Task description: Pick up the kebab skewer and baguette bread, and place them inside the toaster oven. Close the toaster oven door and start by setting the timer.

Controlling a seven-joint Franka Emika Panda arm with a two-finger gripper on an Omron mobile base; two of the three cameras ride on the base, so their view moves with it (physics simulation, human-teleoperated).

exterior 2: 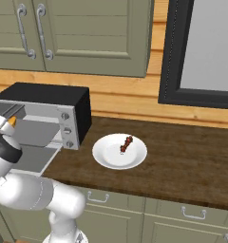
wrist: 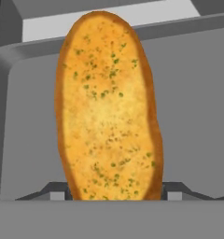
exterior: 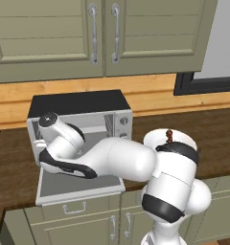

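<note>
claw (wrist: 115,196) gripping baguette bread (wrist: 109,107), toaster oven door (exterior: 78,184) open, kebab skewer (exterior 2: 126,144) on plate (exterior 2: 106,159)

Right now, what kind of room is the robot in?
A rendered home kitchen, most likely: a dark wood counter over green-grey cabinets, with a toaster oven standing open on it and a white plate carrying a kebab skewer beside it.

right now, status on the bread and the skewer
Gripper shut on baguette bread, reaching into the open toaster oven. Kebab skewer lies on the white plate. Door down flat, nothing blocking.
</note>
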